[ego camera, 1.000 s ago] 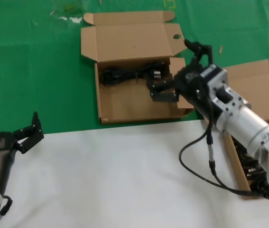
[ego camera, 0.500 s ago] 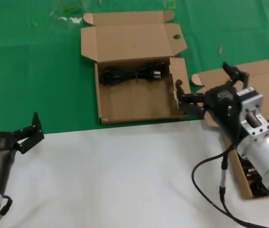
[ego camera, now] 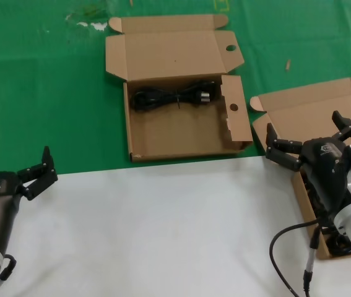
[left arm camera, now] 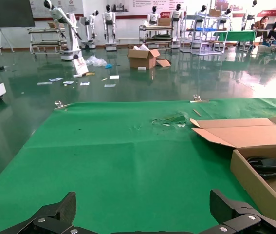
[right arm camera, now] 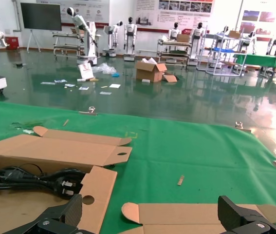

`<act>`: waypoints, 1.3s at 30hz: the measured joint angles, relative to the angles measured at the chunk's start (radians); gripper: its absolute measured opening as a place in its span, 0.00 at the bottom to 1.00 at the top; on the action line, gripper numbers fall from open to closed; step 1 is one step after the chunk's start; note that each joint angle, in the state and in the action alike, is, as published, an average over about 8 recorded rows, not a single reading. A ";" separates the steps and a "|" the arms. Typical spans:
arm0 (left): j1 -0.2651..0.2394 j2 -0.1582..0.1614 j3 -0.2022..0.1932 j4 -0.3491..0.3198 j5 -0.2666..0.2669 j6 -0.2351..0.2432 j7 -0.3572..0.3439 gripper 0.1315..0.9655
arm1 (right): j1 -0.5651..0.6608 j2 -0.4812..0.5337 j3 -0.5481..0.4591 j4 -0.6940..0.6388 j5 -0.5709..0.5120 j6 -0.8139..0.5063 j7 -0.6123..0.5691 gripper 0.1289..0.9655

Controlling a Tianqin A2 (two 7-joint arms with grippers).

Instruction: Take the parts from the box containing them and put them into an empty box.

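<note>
From the head camera I see the wide box (ego camera: pixel 181 124) with the round-holed flaps lying open on the green cloth (ego camera: pixel 45 93), with 1 coiled black cable (ego camera: pixel 172 98) along its far wall. My right end effector (ego camera: pixel 311 145) hangs empty with its fingers spread apart, over the far-left part of the narrower box (ego camera: pixel 324 108) at the right edge. That box is cut off by the frame, and my arm covers most of its inside; I can only make out dark cable bundles (ego camera: pixel 325 218) in a strip beside the arm. My left end effector (ego camera: pixel 36 170) is parked low at the left over the white desk (ego camera: pixel 156 229), fingers apart.

On the left wrist camera, 2 spread fingertips (left arm camera: pixel 55 219) show at the frame's edge, and only a corner of the wide box is in view.

On the right wrist camera, the fingertips (right arm camera: pixel 60 217) are again wide apart; the cable lies in the wide box, partly behind its holed flap (right arm camera: pixel 96 195).
</note>
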 joint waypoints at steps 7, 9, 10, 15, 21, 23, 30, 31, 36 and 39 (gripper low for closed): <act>0.000 0.000 0.000 0.000 0.000 0.000 0.000 1.00 | -0.003 0.000 0.001 0.001 0.002 0.003 0.000 1.00; 0.000 0.000 0.000 0.000 0.000 0.000 0.000 1.00 | -0.003 0.000 0.001 0.001 0.002 0.003 0.000 1.00; 0.000 0.000 0.000 0.000 0.000 0.000 0.000 1.00 | -0.003 0.000 0.001 0.001 0.002 0.003 0.000 1.00; 0.000 0.000 0.000 0.000 0.000 0.000 0.000 1.00 | -0.003 0.000 0.001 0.001 0.002 0.003 0.000 1.00; 0.000 0.000 0.000 0.000 0.000 0.000 0.000 1.00 | -0.003 0.000 0.001 0.001 0.002 0.003 0.000 1.00; 0.000 0.000 0.000 0.000 0.000 0.000 0.000 1.00 | -0.003 0.000 0.001 0.001 0.002 0.003 0.000 1.00; 0.000 0.000 0.000 0.000 0.000 0.000 0.000 1.00 | -0.003 0.000 0.001 0.001 0.002 0.003 0.000 1.00; 0.000 0.000 0.000 0.000 0.000 0.000 0.000 1.00 | -0.003 0.000 0.001 0.001 0.002 0.003 0.000 1.00; 0.000 0.000 0.000 0.000 0.000 0.000 0.000 1.00 | -0.003 0.000 0.001 0.001 0.002 0.003 0.000 1.00; 0.000 0.000 0.000 0.000 0.000 0.000 0.000 1.00 | -0.003 0.000 0.001 0.001 0.002 0.003 0.000 1.00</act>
